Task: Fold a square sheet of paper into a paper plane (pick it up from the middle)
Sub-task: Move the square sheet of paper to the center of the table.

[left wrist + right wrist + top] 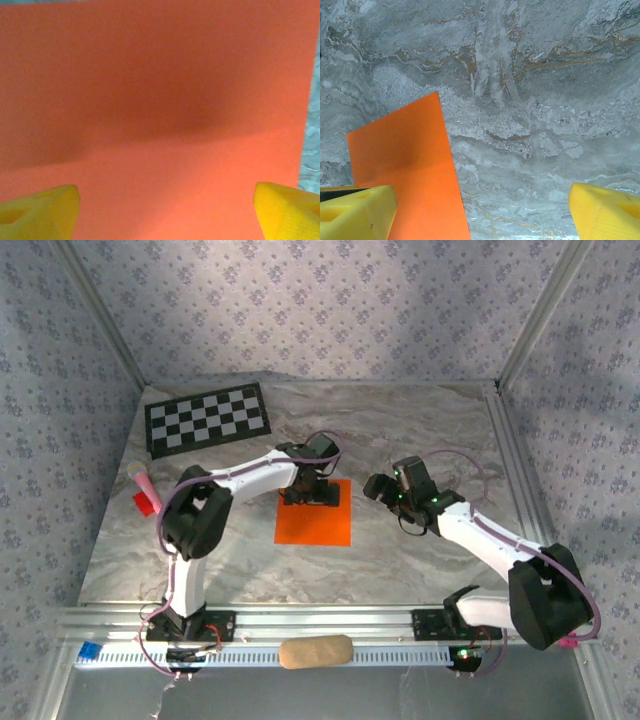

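The square sheet of paper (314,523) lies flat and bright orange on the marble table (420,430), near its middle. My left gripper (311,490) hangs over the sheet's far edge. In the left wrist view its yellow fingertips (42,210) stand wide apart and open just above the orange paper (160,100), holding nothing. My right gripper (380,487) is beside the sheet's right edge, also open. Its left fingertip (357,212) is over the paper's (405,165) edge, and its other fingertip is over bare marble.
A black-and-white checkerboard sheet (208,420) lies at the back left. A small red and pink object (146,492) sits near the left edge. A tan oblong pad (315,651) rests on the front rail between the arm bases. Patterned walls close in the table.
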### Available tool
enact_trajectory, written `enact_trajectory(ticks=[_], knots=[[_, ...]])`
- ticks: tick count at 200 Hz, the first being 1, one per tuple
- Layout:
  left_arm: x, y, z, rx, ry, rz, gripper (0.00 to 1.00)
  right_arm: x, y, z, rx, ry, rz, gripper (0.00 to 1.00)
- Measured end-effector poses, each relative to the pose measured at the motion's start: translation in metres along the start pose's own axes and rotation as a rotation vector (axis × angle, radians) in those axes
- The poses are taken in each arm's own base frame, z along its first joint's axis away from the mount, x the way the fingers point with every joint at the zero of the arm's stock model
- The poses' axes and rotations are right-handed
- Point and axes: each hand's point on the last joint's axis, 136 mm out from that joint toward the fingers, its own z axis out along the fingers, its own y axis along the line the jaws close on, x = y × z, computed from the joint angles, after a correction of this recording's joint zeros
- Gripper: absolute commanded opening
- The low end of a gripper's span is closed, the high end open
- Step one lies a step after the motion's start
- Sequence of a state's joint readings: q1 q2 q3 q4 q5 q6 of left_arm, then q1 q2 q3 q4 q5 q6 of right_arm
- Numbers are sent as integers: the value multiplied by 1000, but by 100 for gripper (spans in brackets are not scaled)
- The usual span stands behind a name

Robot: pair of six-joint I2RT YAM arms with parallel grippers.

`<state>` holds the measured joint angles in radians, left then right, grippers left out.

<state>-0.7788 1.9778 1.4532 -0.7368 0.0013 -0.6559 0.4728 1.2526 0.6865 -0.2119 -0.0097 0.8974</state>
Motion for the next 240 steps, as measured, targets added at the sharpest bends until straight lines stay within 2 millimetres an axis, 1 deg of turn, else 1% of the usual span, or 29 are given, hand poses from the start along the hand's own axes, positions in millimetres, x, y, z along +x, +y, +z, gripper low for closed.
enact_trajectory(ticks=[25,59,84,134,150,200,240], knots=[[12,5,13,-47,48,9,90,1,1,-2,-5,-2,-11,92],[20,15,20,-88,68,1,91,-1,4,-7,-20,-11,-38,93],[25,24,19,-115,61,0,91,0,5,-8,-20,-11,-53,93],[33,35,14,-128,53,2,92,3,5,-8,-15,-5,-75,94],[32,37,10,-133,38,2,91,5,6,-8,-18,-2,-91,96],[15,38,-17,-96,-84,-52,92,7,15,-8,-52,4,-129,97],[9,46,-18,-102,-92,-91,92,12,20,-7,-76,34,-155,97]])
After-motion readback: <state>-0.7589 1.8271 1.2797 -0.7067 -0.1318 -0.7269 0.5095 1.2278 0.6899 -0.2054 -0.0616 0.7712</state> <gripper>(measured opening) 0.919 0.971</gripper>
